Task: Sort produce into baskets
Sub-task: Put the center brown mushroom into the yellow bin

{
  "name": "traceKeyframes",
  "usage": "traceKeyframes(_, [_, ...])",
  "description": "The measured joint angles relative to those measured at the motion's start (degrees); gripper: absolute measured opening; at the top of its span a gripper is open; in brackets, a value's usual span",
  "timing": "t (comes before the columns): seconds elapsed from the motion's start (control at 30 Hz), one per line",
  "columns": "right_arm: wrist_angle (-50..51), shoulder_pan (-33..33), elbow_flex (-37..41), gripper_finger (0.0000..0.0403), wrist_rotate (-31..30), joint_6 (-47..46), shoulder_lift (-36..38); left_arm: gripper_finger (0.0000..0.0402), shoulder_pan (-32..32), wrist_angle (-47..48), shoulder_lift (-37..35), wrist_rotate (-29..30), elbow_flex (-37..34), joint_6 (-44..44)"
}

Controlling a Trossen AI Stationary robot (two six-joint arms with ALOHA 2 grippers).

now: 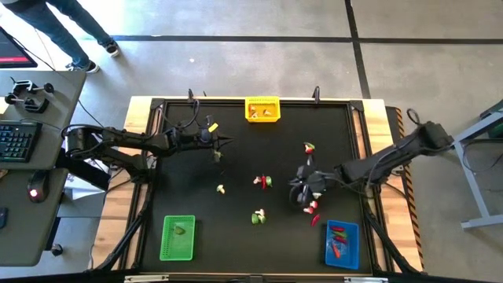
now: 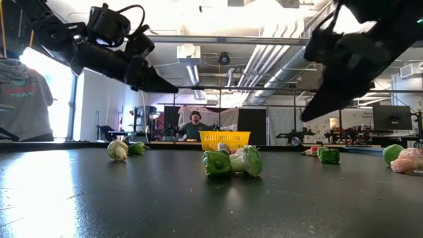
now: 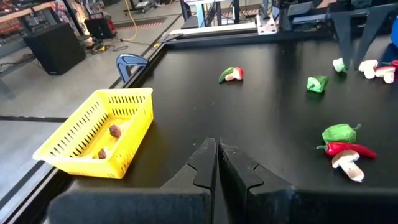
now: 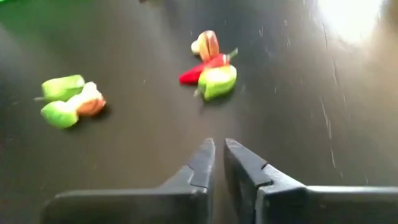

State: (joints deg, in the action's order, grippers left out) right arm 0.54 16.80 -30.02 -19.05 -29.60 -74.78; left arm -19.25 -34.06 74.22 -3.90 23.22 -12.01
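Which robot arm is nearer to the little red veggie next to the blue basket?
The right arm, most likely. Its gripper hangs just beside the small red toy pepper piece near the blue plastic mesh basket. The left gripper is far across the black table, closer to the yellow mesh basket.

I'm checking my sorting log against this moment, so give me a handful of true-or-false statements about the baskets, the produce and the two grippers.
1. The yellow basket sits at the table's far edge and holds a few pieces. True.
2. The blue basket is empty. False: red pieces lie in it.
3. The green basket holds one green piece. True.
4. The left gripper carries a mushroom piece. False: its fingers are together with nothing between them.
5. The right gripper hangs above the yellow basket. False: it is near the blue basket's side, beside loose red pieces.
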Motion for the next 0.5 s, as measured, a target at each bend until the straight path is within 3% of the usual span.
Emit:
traceKeyframes(0.2, [-10.19, -3.49, -2.11, 0.0117, 0.16, 7.64, -9.08, 0.0005, -0.01, 0.12, 0.00, 0.00, 0.00, 0.00])
traceKeyframes(0.33, [-11.53, -5.62, -6.51, 0.0177, 0.20, 8.87, -14.11, 0.0005, 0.00, 0.11, 0.00, 0.00, 0.00, -0.02])
traceKeyframes(0.5, [-11.61, -8.37, -12.84, 0.0212, 4.90, 13.35, -20.03, 0.0005, 0.00, 0.37, 0.00, 0.00, 0.00, 0.00])
